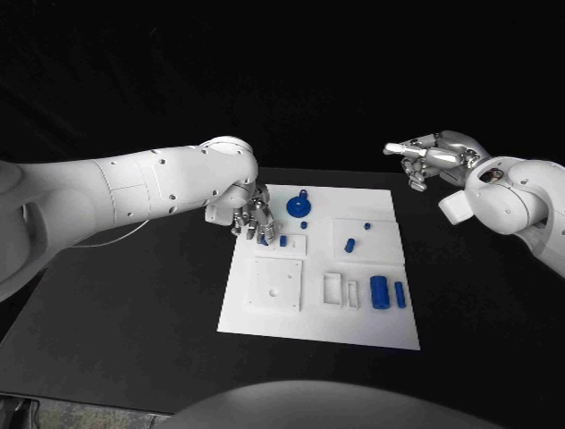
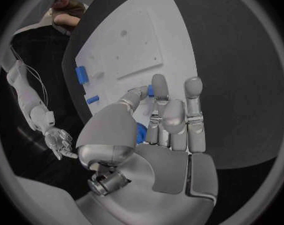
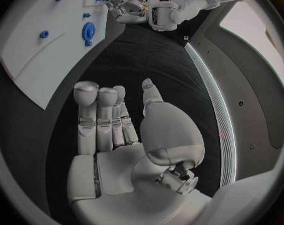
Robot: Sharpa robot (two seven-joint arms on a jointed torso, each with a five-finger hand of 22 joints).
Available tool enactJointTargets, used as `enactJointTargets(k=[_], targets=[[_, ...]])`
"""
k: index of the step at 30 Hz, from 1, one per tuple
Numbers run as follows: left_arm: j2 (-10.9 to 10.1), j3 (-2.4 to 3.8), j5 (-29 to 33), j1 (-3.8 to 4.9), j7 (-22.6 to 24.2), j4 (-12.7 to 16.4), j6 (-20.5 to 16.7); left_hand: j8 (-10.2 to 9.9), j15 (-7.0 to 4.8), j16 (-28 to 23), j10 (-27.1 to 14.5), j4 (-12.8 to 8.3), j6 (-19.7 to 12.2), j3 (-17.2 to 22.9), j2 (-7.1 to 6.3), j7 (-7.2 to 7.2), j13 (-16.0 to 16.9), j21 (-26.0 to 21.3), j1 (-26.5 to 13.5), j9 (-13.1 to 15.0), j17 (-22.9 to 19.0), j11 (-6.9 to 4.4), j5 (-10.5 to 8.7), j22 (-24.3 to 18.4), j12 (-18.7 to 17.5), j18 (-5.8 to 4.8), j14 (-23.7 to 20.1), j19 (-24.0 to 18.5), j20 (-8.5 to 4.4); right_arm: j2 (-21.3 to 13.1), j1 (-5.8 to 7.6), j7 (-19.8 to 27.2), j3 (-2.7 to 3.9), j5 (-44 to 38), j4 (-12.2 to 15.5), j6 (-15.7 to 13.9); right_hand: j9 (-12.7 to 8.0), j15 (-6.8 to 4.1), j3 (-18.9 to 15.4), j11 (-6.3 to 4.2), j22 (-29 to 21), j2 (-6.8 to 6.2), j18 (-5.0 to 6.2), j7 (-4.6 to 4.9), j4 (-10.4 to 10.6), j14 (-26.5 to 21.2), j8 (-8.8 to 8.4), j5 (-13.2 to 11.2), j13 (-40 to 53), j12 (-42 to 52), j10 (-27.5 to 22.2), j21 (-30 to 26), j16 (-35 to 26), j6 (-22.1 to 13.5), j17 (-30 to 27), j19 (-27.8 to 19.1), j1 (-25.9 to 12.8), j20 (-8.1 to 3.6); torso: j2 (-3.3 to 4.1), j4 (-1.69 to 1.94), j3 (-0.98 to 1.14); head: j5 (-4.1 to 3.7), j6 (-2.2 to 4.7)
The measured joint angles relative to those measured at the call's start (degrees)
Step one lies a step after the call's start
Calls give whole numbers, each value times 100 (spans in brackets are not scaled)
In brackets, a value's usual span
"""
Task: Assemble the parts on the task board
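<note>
The white task board (image 1: pixel 321 308) lies mid-table. My left hand (image 1: pixel 250 217) hangs over its far left part, fingers curled and pointing down. A small blue peg (image 1: pixel 285 239) stands at the fingertips. In the left wrist view this peg (image 2: pixel 151 90) shows between the thumb tip and the nearest finger of the left hand (image 2: pixel 161 130); whether they touch it I cannot tell. A round blue part (image 1: pixel 299 207) lies just beside that hand. My right hand (image 1: pixel 431 156) is raised beyond the board's far right corner, holding nothing, and its fingers (image 3: pixel 94 115) are partly curled.
Two small blue pieces (image 1: pixel 365 226) (image 1: pixel 349 244) sit on the board's right half. Two blue cylinders (image 1: pixel 379 291) (image 1: pixel 400 294) lie side by side near its right edge. A square plate with a hole (image 1: pixel 275 284) and narrow slots (image 1: pixel 332 288) mark the near part.
</note>
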Motion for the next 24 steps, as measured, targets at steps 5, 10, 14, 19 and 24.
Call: enactJointTargets(k=[5,10,14,19,24], targets=[[14,-3,-18,0,-8,-3,-6,0,0,0,0,0,1,0,0,-1,0,0,0,24,-1,1,0,0,0,0,0,0,0,0,0,0,0,0,0,2,0,0,0,0,0,0,0,0,0,0,0,0,0,0,0,0,0,0,0,0,0,0,0,2,1,2,-5],[47,-10,-57,-1,-20,-26,-8,3,1,0,8,0,3,0,0,-3,1,0,0,36,-1,10,0,-1,0,-1,2,0,0,2,0,0,0,0,4,5,0,0,0,0,0,0,0,0,0,0,0,0,0,0,0,0,0,0,0,0,0,0,0,1,3,10,-6],[73,-13,-85,-7,-33,-57,-5,6,9,0,9,-1,4,0,0,-4,1,0,0,49,-1,11,0,-1,0,-25,10,0,0,3,0,0,0,0,5,7,0,0,0,0,0,0,0,0,0,0,0,0,0,0,0,0,0,0,0,0,0,0,1,-3,3,12,-7],[89,-14,-109,-13,-43,-71,-2,16,9,0,9,-1,5,-1,0,-4,1,0,0,46,-1,12,0,-1,0,-26,10,0,0,2,0,0,0,-1,6,9,0,0,0,0,0,0,0,0,0,0,0,0,0,0,0,0,0,0,0,0,0,0,1,-4,5,4,-16],[107,-13,-133,-21,-52,-82,-3,16,10,0,18,-1,16,-1,0,-13,1,0,0,48,-7,21,0,0,0,-26,11,0,0,1,0,0,0,-1,10,9,0,0,0,0,0,0,-1,0,0,0,0,0,0,0,0,0,0,0,0,0,0,0,1,-3,5,-7,-24]])
